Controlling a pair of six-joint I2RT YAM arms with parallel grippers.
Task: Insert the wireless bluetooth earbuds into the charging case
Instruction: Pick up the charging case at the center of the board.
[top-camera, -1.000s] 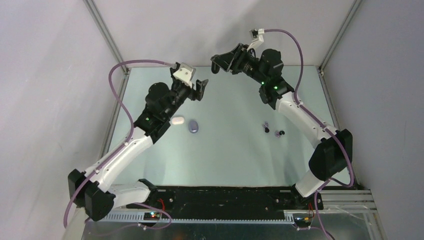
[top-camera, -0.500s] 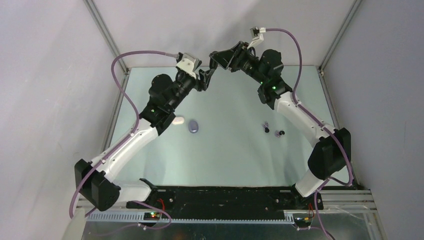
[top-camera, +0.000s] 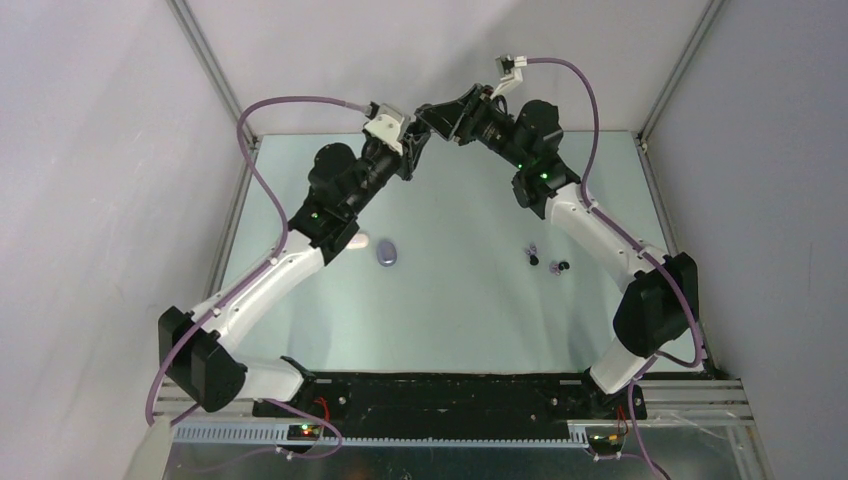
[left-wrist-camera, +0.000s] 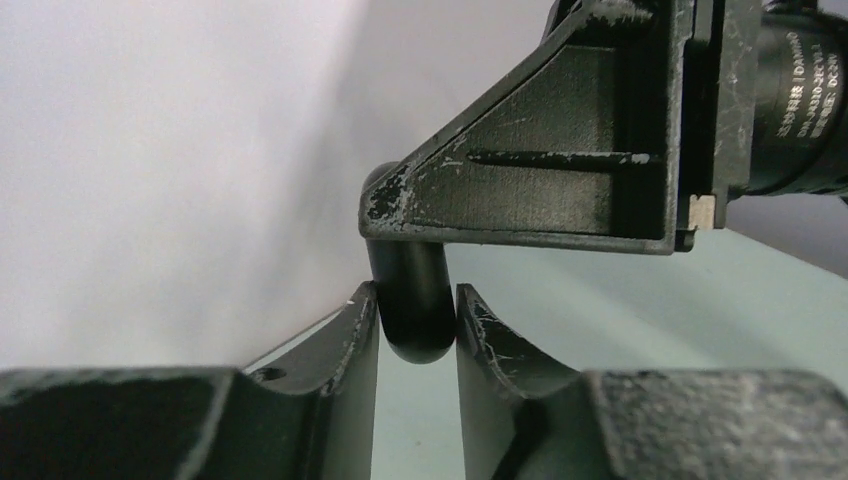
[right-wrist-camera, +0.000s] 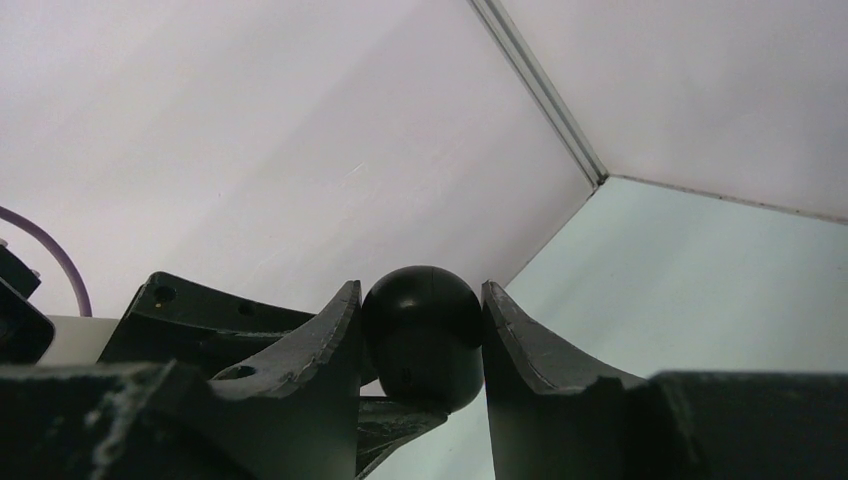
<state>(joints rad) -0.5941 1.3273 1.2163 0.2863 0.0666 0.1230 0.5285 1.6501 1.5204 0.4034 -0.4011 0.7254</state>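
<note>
Only the wrist views show the grips: the right hand (right-wrist-camera: 422, 300) pinches a black charging case (right-wrist-camera: 422, 340) between both fingers, and the left hand (left-wrist-camera: 415, 305) is clamped on that case's rounded end. Only the top view shows the earbuds (top-camera: 534, 257), tiny dark and purple ones lying on the worktop (top-camera: 470, 310) toward its right edge. They are well apart from the lavender case (top-camera: 387, 254) and white case (top-camera: 361, 242) nearer the left edge.

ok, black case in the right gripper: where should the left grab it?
Probably the rounded free end of the black case, jutting past the right gripper. Come from opposite that gripper, jaws across the narrow width: it's the only part exposed. The left gripper sits pinched on exactly that.
</note>
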